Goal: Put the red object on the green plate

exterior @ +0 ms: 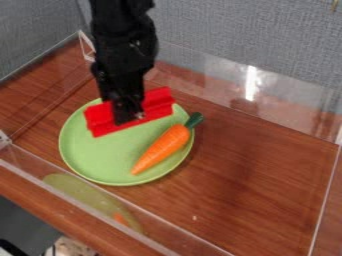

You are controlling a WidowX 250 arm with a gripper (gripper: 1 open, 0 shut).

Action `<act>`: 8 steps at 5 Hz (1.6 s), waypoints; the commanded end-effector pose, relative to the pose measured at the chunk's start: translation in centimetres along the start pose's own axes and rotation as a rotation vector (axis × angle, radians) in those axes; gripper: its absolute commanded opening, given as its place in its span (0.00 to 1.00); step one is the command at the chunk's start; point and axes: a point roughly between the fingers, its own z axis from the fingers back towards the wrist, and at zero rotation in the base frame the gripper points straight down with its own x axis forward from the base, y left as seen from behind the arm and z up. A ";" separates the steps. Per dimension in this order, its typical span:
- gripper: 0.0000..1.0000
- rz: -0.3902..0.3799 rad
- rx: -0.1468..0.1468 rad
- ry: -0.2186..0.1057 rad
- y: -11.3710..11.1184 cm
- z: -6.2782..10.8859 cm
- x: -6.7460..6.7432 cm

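Observation:
The red object, a flat bright red block, hangs tilted just above the green plate, over its far half. My gripper comes down from above and is shut on the block's middle, so the black fingers hide its centre. The round light-green plate sits on the wooden table at the left. An orange carrot with a green top lies on the plate's right side, just right of the block.
Clear acrylic walls fence the wooden table on the back, right and front. A white wire stand sits at the back left corner. Bare wood stretches to the right of the plate.

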 end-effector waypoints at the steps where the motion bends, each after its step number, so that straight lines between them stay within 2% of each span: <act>1: 0.00 -0.076 0.011 -0.065 -1.1 0.3 1.5; 2: 0.00 -0.136 0.006 -0.084 -2.0 0.0 3.0; 4: 0.00 -0.172 0.007 -0.089 1.0 0.4 3.0; 5: 0.00 -0.167 0.008 -0.086 1.5 0.8 2.9; 7: 0.00 -0.045 0.022 -0.063 0.4 -0.1 1.8; 8: 0.00 -0.056 0.016 -0.071 0.6 -0.8 1.0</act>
